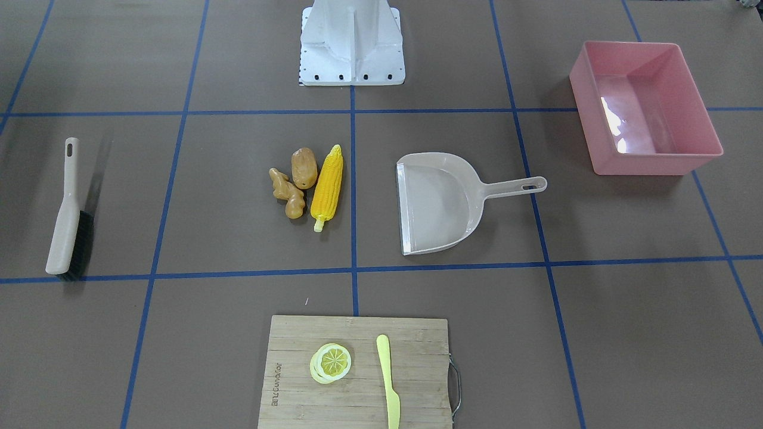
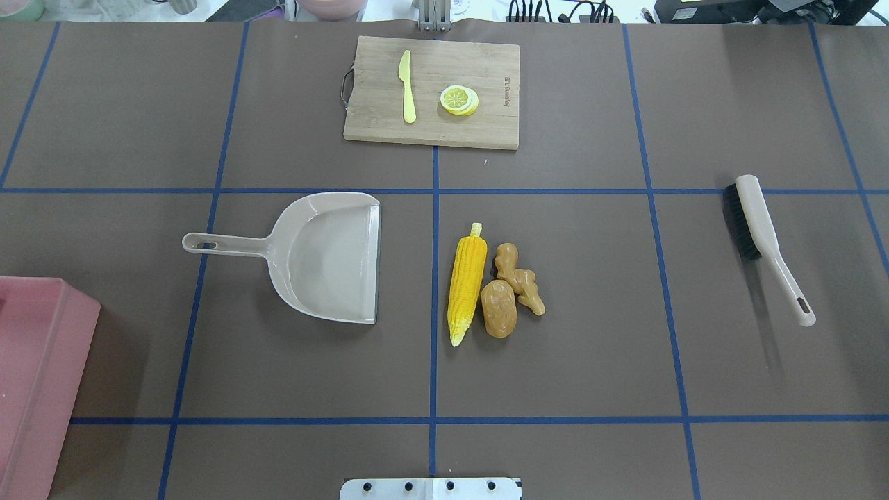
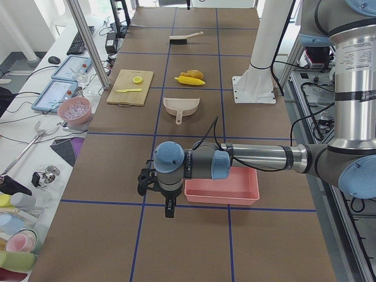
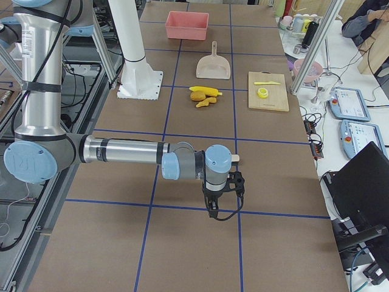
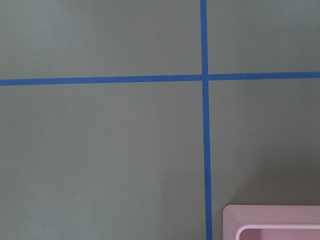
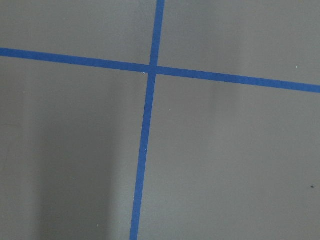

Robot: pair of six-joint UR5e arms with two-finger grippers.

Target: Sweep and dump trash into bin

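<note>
The trash lies together mid-table: a yellow corn cob (image 2: 467, 281), a brown potato (image 2: 499, 308) and a tan ginger root (image 2: 521, 278). The pink bin (image 1: 644, 107) stands empty at the table's left end, seen also in the overhead view (image 2: 35, 375). My left gripper (image 3: 169, 210) hangs above the table just beyond the bin, far from the trash. My right gripper (image 4: 218, 213) hangs over bare table at the other end. Both show only in the side views, so I cannot tell whether they are open or shut.
A beige dustpan (image 2: 326, 257) lies left of the trash, its mouth toward it. A hand brush (image 2: 757, 236) lies to the right. A wooden cutting board (image 2: 430, 90) at the far edge carries a lemon slice (image 2: 459, 99) and a plastic knife (image 2: 407, 87).
</note>
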